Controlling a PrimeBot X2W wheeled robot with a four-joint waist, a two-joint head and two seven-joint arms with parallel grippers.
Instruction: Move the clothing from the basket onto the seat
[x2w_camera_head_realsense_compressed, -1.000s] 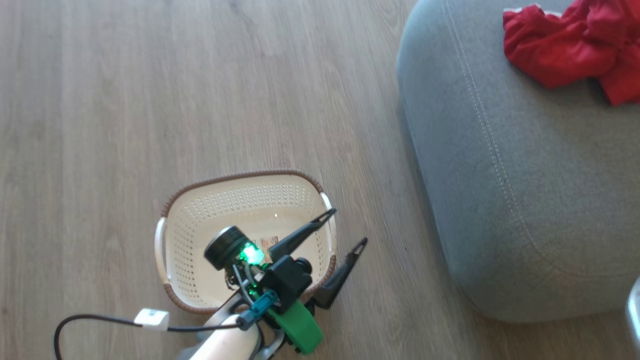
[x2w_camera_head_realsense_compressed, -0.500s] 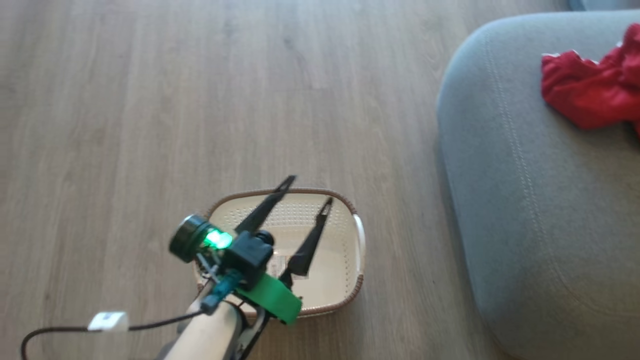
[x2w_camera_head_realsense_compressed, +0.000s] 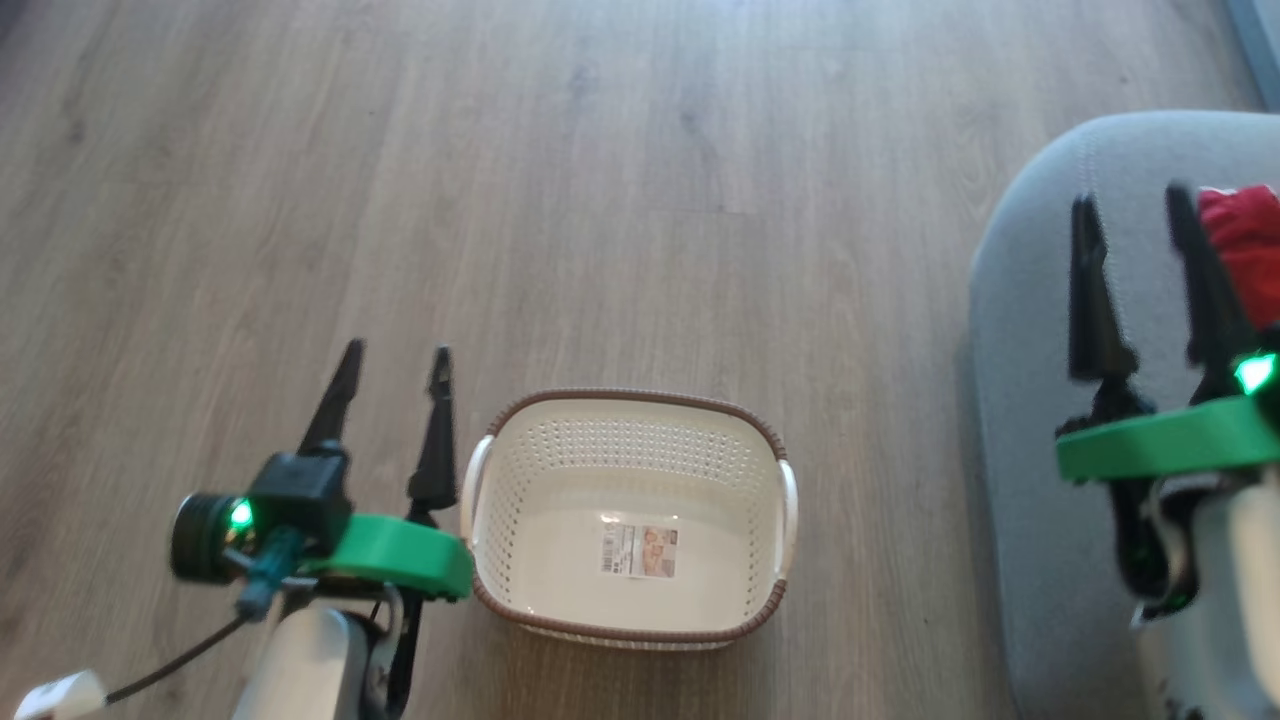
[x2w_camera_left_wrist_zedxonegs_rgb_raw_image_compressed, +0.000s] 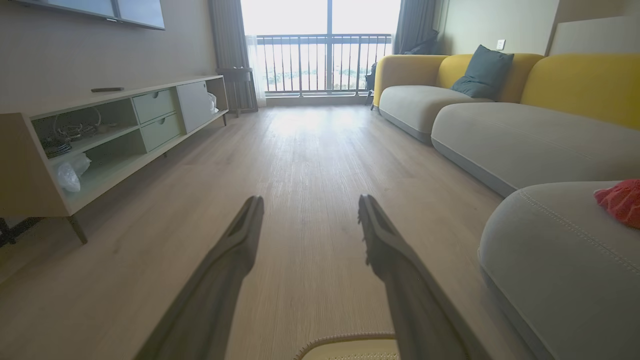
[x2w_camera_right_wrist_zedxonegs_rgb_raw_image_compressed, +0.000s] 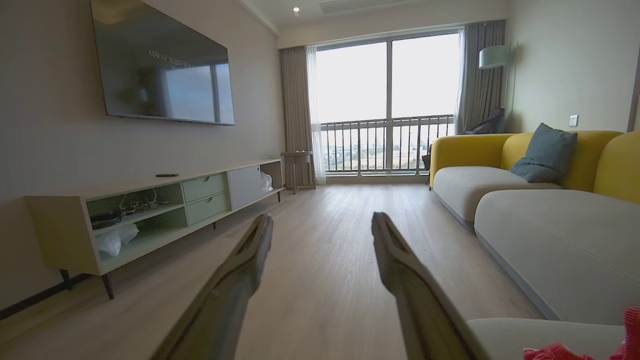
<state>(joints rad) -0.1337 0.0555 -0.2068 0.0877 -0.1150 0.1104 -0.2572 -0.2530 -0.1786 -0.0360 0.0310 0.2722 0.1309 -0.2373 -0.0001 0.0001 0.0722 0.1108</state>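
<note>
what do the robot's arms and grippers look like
The left gripper and right gripper each have two long, tapering dark fingers on a bright green bracket atop a pale rounded forearm. The left wrist carries a black round module, a glowing green light, a teal connector and a black cable bearing a white tag.

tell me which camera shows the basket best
The head view: the basket is seen nearly whole from above, with its brown rim, both white handles and the label on its bottom. The left wrist view catches a sliver of its rim at the bottom edge; the right wrist view looks over the floor.
</note>
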